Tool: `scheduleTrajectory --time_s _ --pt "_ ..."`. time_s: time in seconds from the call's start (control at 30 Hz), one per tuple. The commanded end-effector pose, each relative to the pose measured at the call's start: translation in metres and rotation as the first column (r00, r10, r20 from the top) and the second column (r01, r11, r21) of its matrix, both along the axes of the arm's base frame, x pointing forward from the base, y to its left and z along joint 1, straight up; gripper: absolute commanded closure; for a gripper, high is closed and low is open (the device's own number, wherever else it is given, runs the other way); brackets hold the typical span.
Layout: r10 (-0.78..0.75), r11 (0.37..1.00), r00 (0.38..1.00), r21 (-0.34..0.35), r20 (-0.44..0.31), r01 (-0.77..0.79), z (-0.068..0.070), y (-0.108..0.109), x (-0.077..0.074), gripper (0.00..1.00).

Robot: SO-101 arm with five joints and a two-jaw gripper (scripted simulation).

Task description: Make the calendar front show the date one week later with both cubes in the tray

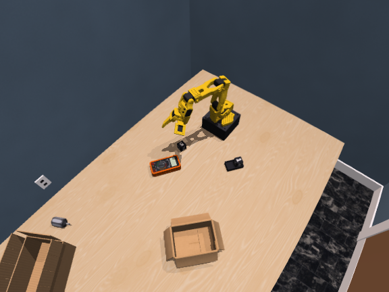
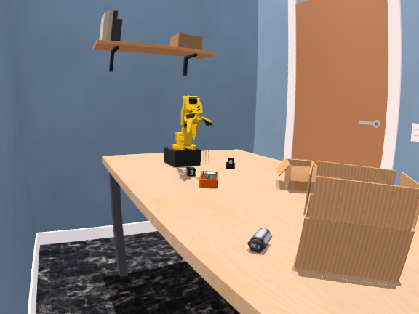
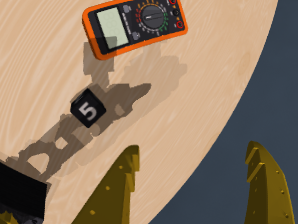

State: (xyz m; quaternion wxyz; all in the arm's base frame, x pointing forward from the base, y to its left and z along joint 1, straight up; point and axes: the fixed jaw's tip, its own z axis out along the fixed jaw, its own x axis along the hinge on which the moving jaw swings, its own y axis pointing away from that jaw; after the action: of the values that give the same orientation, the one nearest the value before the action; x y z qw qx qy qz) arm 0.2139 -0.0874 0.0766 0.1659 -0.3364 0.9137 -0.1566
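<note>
A loose black cube [image 1: 182,145] [image 2: 190,171] [image 3: 88,108] lies on the table, off the tray. Its top shows a white 5; a side shows a 3 in the exterior view. The small black tray [image 1: 230,165] [image 2: 230,166] holds a second black cube [image 1: 238,161] [image 2: 230,161] at one end; it shows a 6 towards the exterior camera. The calendar's front is not readable here. My gripper [image 1: 171,130] [image 2: 203,131] [image 3: 192,146] is open and empty, high above the table and off to one side of the loose cube.
An orange multimeter [image 1: 165,165] [image 2: 209,179] [image 3: 112,29] lies close to the loose cube. An open cardboard box [image 1: 196,261] [image 2: 299,184], a larger carton [image 1: 64,261] [image 2: 354,247] and a dark stubby motor [image 1: 59,222] [image 2: 260,240] are farther away.
</note>
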Motion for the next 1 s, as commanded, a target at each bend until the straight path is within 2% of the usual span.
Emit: scheduleTrajectory --time_s 0.0,0.2,0.43,0.97 --pt "0.089 0.995 0.996 -0.053 -0.006 -0.089 -0.0008 -0.0027 -0.0028 0.65" --pt "0.252 0.958 0.966 -0.128 -0.055 -0.257 -0.0043 -0.0048 -0.0053 0.65" --pt "0.376 0.903 0.921 -0.180 -0.105 -0.389 -0.0071 -0.0065 -0.0071 0.65" --pt "0.445 0.860 0.885 -0.208 -0.138 -0.465 -0.0087 -0.0075 -0.0082 0.65"
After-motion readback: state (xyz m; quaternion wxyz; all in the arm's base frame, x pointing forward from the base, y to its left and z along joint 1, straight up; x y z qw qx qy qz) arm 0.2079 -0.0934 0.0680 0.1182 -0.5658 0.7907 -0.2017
